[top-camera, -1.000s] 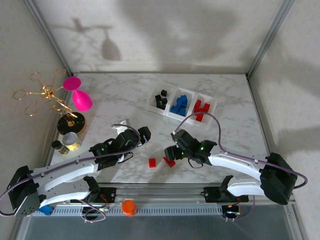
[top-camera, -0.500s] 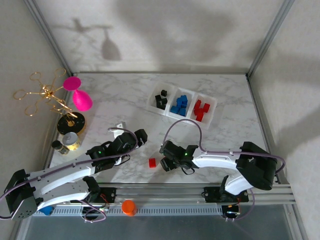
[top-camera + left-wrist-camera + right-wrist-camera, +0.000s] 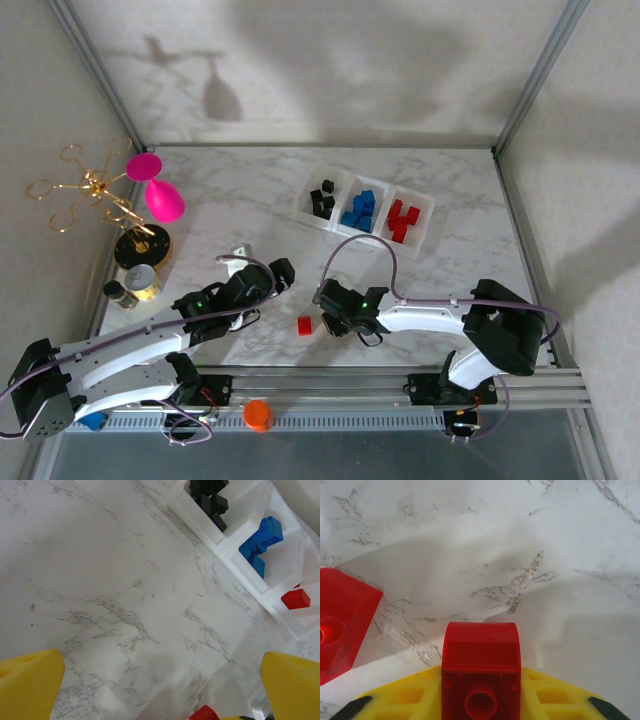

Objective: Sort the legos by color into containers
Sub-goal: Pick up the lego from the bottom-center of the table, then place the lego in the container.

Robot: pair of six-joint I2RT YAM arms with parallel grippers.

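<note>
The white tray [image 3: 431,206] at the back holds black legos [image 3: 322,198], blue legos [image 3: 358,210] and red legos [image 3: 402,220], one colour per compartment. Low over the table near the front, my right gripper [image 3: 336,322] is shut on a red lego [image 3: 480,665], which sits between its yellow fingers [image 3: 405,697]. A second red lego [image 3: 342,620] lies just left of it, seen from above as a loose red lego [image 3: 304,325]. My left gripper [image 3: 284,274] hangs open over bare marble [image 3: 160,690], with the tray [image 3: 225,550] ahead to its right.
A gold wire stand [image 3: 95,190] with a pink goblet [image 3: 160,195] stands at the far left, with small jars [image 3: 138,284] by its base. An orange knob [image 3: 258,413] sits on the front rail. Metal frame posts bound the table.
My right gripper has moved left and down to the loose red legos and closed on one. The left arm drew back slightly, then held still with its jaws wide.
</note>
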